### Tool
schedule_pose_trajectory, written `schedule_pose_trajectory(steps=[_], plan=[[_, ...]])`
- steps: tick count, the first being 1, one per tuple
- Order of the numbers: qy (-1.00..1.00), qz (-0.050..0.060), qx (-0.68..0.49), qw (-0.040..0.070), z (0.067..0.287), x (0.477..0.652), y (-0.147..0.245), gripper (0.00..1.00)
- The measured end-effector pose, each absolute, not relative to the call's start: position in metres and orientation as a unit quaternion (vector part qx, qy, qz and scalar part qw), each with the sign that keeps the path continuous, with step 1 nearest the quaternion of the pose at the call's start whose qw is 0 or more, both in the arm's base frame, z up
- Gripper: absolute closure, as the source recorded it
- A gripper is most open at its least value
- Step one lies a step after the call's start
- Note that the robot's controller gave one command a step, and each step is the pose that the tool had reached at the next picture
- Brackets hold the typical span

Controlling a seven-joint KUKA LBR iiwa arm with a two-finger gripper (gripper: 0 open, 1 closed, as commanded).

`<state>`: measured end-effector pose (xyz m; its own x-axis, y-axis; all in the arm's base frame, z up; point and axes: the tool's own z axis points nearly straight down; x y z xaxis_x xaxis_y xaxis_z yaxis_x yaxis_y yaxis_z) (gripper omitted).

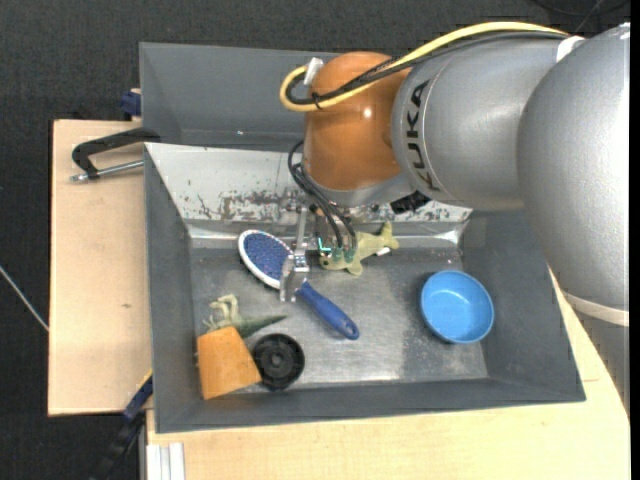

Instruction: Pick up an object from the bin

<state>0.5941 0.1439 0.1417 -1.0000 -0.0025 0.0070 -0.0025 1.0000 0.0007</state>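
Gripper low at neck of blue hairbrush, mid-bin. Claw open or clamped: cannot tell. Brush flat on floor, not lifted; secure grasp and lift remain. Blue bowl apart.

Grey metal bin, back wall flecked dark. Inside: a blue hairbrush (head dotted, rimmed white), a plain blue bowl, an orange toy carrot with green leaves, a black disc. Above, an orange wrist cover and a yellow cable.
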Motion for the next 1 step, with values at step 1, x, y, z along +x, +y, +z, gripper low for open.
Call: schedule_pose_trajectory(steps=[1], plan=[[-0.989,-0.003,-0.15,-0.003,0.0733,0.5962,0.1035,0.0]])
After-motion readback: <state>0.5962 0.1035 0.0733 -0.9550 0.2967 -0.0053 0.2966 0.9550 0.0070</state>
